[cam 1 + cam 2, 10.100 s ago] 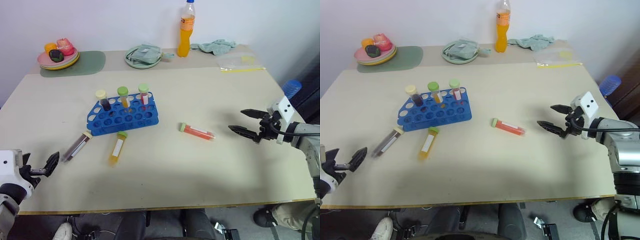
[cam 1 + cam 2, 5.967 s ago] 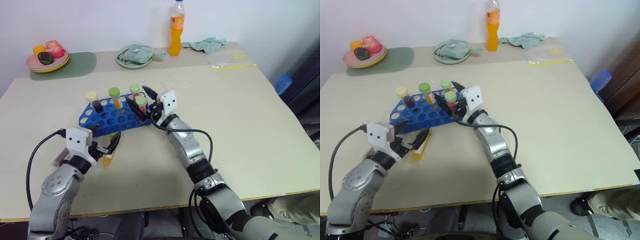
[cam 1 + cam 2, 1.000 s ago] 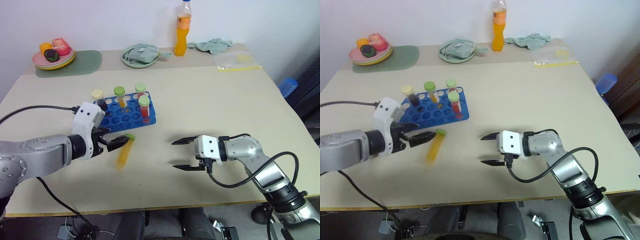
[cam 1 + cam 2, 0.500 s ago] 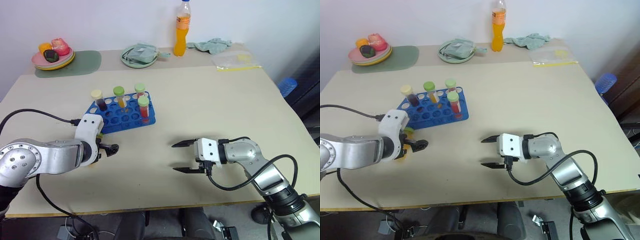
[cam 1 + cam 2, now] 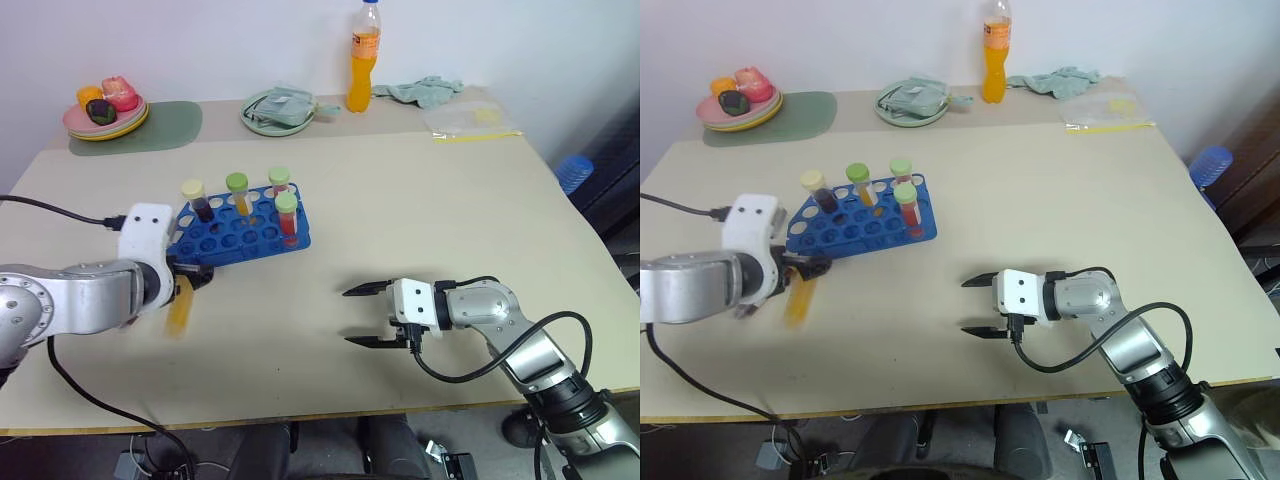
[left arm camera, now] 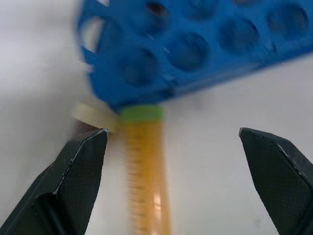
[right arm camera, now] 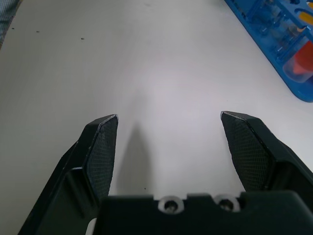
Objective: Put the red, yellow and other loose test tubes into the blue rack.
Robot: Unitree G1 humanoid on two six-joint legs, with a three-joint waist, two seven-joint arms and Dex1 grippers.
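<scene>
The blue rack (image 5: 240, 228) stands on the beige tabletop (image 5: 420, 210), a low plastic tray with rows of round holes. Four tubes stand upright in it: a cream-capped tube with dark liquid (image 5: 195, 198), a green-capped tube with yellow liquid (image 5: 238, 193), a pale green-capped tube (image 5: 280, 181) at the far edge, and a green-capped tube with red liquid (image 5: 287, 214) nearer the front.

The yellow tube (image 5: 180, 306) lies loose on the tabletop just in front of the rack's near left corner — a clear tube of amber-yellow liquid. In the left wrist view its green cap (image 6: 142, 113) points at the rack's edge and sits just beside it, with printed graduations running down its side. Next to that cap a cream cap (image 6: 95, 116) of another tube peeks out by the rack's corner; the rest of that tube is hidden behind a finger.

The left pincer (image 6: 173, 161) hovers over the yellow tube with its fingers (image 6: 80, 171) spread wide to either side, not touching it.

The right pincer (image 5: 358, 315) hangs over bare tabletop well to the right of the rack — its two black fingers (image 7: 100, 152) apart with nothing between them.
</scene>
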